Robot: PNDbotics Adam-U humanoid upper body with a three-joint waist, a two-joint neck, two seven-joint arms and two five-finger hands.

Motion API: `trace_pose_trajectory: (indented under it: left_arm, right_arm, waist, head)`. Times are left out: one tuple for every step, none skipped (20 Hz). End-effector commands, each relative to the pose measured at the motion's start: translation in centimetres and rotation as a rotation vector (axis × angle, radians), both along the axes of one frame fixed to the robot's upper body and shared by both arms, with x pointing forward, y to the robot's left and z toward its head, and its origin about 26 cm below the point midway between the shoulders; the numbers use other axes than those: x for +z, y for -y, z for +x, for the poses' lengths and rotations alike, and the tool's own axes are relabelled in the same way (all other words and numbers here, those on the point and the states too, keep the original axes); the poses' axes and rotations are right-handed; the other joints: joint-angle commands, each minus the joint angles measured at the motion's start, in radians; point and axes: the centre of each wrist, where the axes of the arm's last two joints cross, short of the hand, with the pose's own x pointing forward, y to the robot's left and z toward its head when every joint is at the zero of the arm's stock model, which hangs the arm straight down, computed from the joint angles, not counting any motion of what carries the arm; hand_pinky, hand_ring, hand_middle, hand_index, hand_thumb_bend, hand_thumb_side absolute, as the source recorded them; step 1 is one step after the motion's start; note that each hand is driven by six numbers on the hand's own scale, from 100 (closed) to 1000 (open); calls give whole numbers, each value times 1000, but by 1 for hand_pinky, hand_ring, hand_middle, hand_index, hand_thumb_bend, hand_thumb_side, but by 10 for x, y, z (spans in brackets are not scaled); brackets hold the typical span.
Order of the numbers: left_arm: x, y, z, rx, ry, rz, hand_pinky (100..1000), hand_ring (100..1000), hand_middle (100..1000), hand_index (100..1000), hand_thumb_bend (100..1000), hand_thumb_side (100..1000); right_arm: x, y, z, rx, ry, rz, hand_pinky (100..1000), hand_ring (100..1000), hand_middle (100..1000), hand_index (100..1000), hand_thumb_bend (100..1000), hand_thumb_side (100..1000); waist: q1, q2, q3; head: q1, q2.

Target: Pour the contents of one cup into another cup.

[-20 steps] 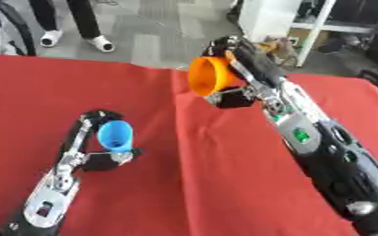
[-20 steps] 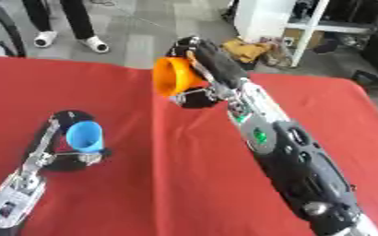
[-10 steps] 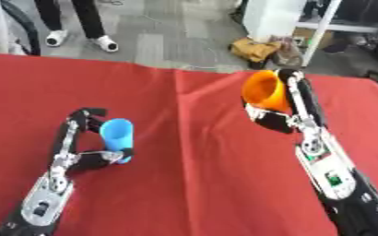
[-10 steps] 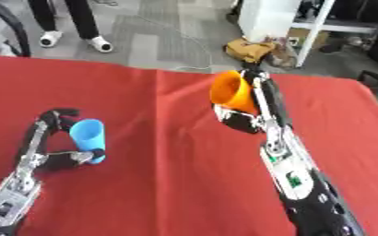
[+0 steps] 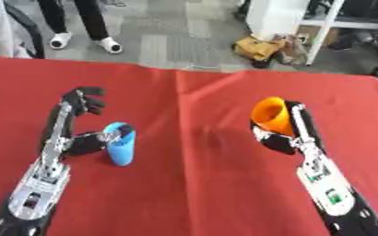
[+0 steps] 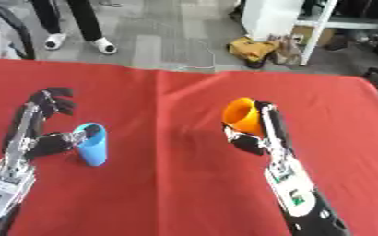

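A blue cup (image 5: 121, 144) stands upright on the red table (image 5: 192, 184) at the left. My left hand (image 5: 73, 123) is beside it on its left. Its fingers (image 5: 84, 98) point to the right, beyond the cup, and only the thumb (image 5: 95, 139) lies over the cup's rim. An orange cup (image 5: 270, 115) is held above the table at the right, tilted with its mouth facing up and to the left. My right hand (image 5: 293, 136) is shut on it, fingers along its right side and thumb beneath. What is inside either cup does not show.
The red cloth covers the whole table, and its far edge (image 5: 184, 71) runs across the top. Beyond it are grey floor, a white cabinet (image 5: 277, 18), a yellow-brown bundle (image 5: 261, 47) on the floor and a person's legs (image 5: 79, 23).
My right hand has carried the orange cup down and to the right, away from the blue cup. My left hand's fingers have lifted off the blue cup.
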Motion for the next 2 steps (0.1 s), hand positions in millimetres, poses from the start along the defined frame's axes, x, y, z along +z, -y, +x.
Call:
trace_pose_trajectory:
  left_arm:
    - [18, 5, -4, -44, -6, -20, 586, 609, 656, 734, 753, 173]
    - [19, 6, -6, -56, -17, -26, 585, 608, 656, 734, 749, 175]
  right_arm:
    - [1, -3, 7, 40, 6, 37, 479, 377, 329, 479, 295, 100]
    - [-2, -6, 8, 52, -2, 55, 483, 390, 341, 485, 298, 100]
  waist:
    - [8, -18, 4]
    - [10, -17, 6]
  head:
    - [-6, -3]
    - [-7, -3]
